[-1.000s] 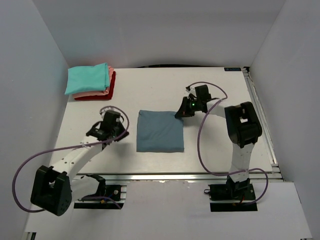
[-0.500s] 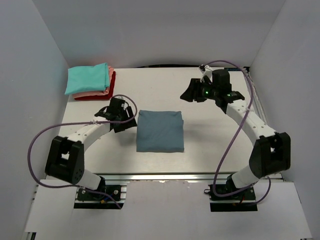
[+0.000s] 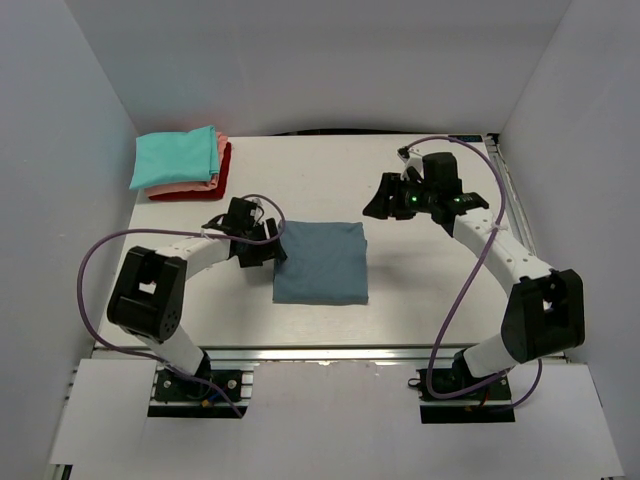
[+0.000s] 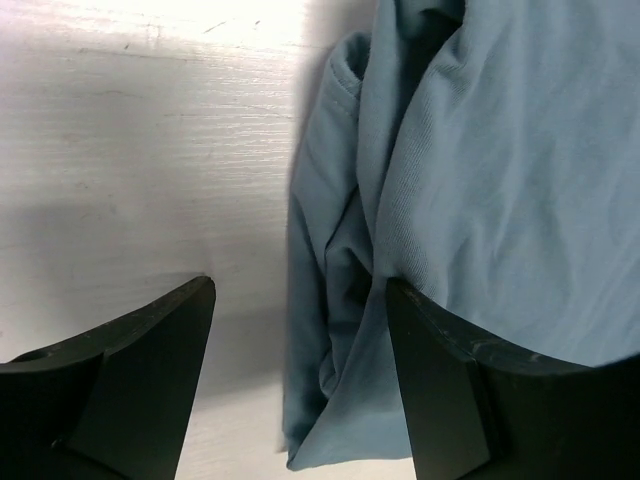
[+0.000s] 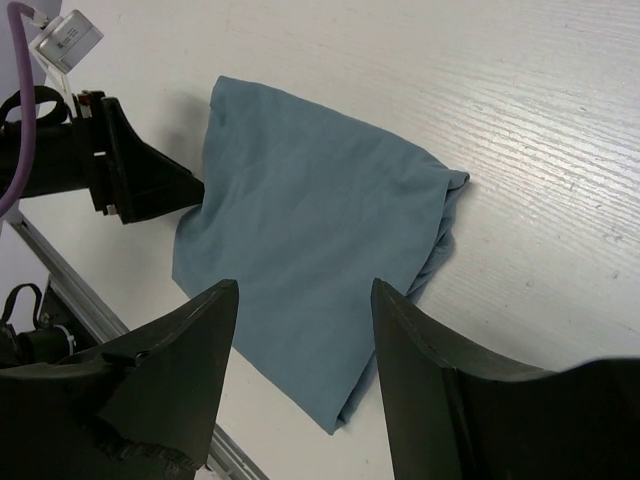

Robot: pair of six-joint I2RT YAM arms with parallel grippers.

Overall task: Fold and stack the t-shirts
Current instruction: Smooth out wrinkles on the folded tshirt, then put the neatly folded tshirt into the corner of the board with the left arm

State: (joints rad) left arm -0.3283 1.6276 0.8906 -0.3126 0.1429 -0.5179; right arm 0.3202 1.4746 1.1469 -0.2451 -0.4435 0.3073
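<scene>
Slate-blue folded tee [image 3: 320,262], three stacked tees [image 3: 178,160], left claw [image 4: 300,288], right claw [image 5: 303,284], both spread, empty.

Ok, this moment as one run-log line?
left claw: open, at edge of folded slate-blue cloth t-shirt | right claw: open, apart from it

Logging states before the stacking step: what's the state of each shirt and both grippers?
blue t-shirt: folded, lying flat, not on the stack
teal t-shirt: folded, top of the stack
pink t-shirt: folded, under the teal one
red t-shirt: folded, bottom of the stack
left gripper: open, straddling the blue t-shirt's left edge
right gripper: open, empty, above the blue t-shirt's far right corner
</scene>
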